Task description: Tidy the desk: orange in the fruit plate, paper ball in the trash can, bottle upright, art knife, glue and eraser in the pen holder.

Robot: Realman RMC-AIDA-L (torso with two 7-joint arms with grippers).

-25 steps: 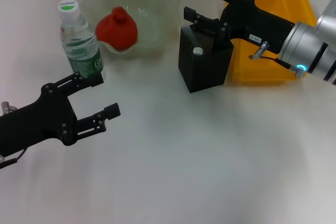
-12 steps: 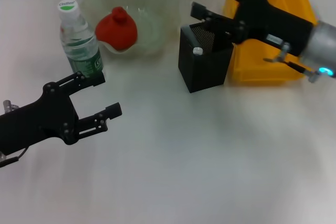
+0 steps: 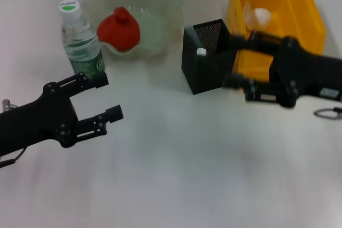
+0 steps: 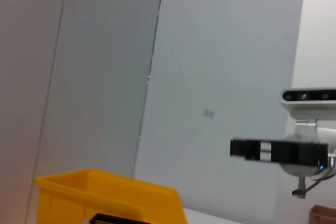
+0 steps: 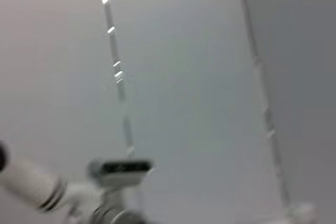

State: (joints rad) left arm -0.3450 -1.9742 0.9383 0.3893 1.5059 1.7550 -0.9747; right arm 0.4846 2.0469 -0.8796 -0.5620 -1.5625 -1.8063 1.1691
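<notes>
Pincers (image 3: 232,60) (image 3: 99,97) both open, empty.

The head camera looks steeply down on the white table (image 3: 176,174) from close overhead. The left wrist camera faces level across the room toward a grey wall (image 4: 220,51), catching the yellow bin (image 4: 105,195) that the head view (image 3: 299,14) also shows. The right wrist camera points at panelled wall (image 5: 184,77), with part of the other arm and its camera at the bottom.

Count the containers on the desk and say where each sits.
3. The translucent ruffled fruit plate sits at the back, the black mesh pen holder stands in the middle, and the yellow plastic trash bin is on its right. None looks hidden.
</notes>
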